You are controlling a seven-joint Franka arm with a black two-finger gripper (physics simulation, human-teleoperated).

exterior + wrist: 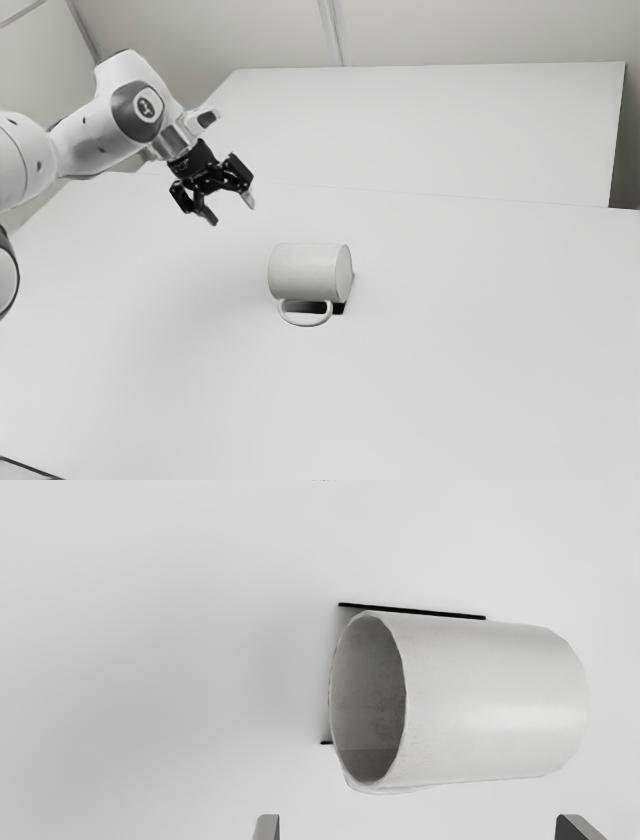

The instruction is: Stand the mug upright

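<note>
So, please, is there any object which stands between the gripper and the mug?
No, nothing visible stands between them. The gripper, fingers apart, hovers over the table, and the mug lies on its side with open space between the two.

White, rounded arm segments fill the upper left of the frame, with a dark grey joint ring around a pale disc bearing a black mark. A silvery wrist collar meets the black, angular end effector, its fingertips grey.

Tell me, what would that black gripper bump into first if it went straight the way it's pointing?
Probably the mug lying on its side: my open gripper points down toward it, though depth is unclear.
</note>
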